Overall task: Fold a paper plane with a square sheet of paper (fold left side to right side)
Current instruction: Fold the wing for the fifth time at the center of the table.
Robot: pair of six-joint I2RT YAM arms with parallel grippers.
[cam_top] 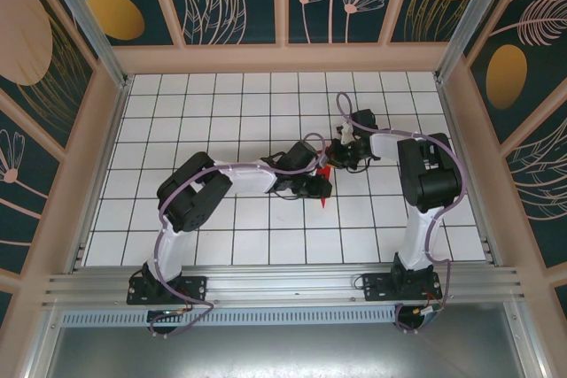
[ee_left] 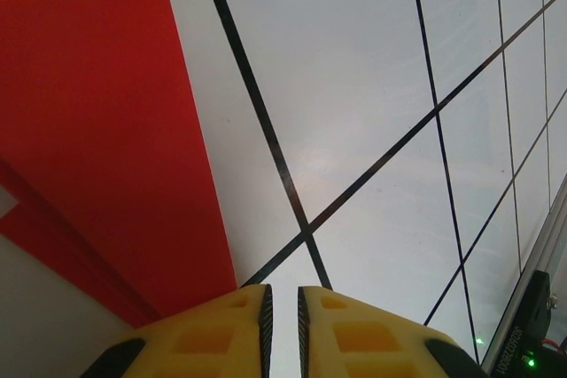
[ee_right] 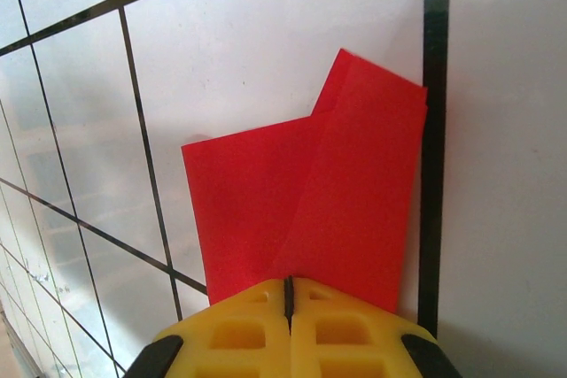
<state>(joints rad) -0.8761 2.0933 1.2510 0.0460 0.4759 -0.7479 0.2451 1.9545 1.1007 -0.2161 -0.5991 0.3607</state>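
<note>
The red sheet of paper [cam_top: 323, 190] lies folded into a narrow strip in the middle of the tiled table, mostly hidden under both grippers. In the right wrist view the paper [ee_right: 328, 192] shows two overlapping flaps with a diagonal crease, flat on a white tile. My right gripper [ee_right: 288, 294] is shut, its tips resting on the paper. In the left wrist view the paper [ee_left: 89, 130] runs along the left side with a stepped fold low down. My left gripper [ee_left: 282, 307] sits just right of its edge, with a narrow gap between the jaws and nothing in it.
The white grid table [cam_top: 221, 112] is walled by a wooden frame with patterned panels. An aluminium rail [cam_top: 283, 285] runs along the near edge where both arm bases are bolted. The two grippers [cam_top: 326, 170] stand close together over the paper.
</note>
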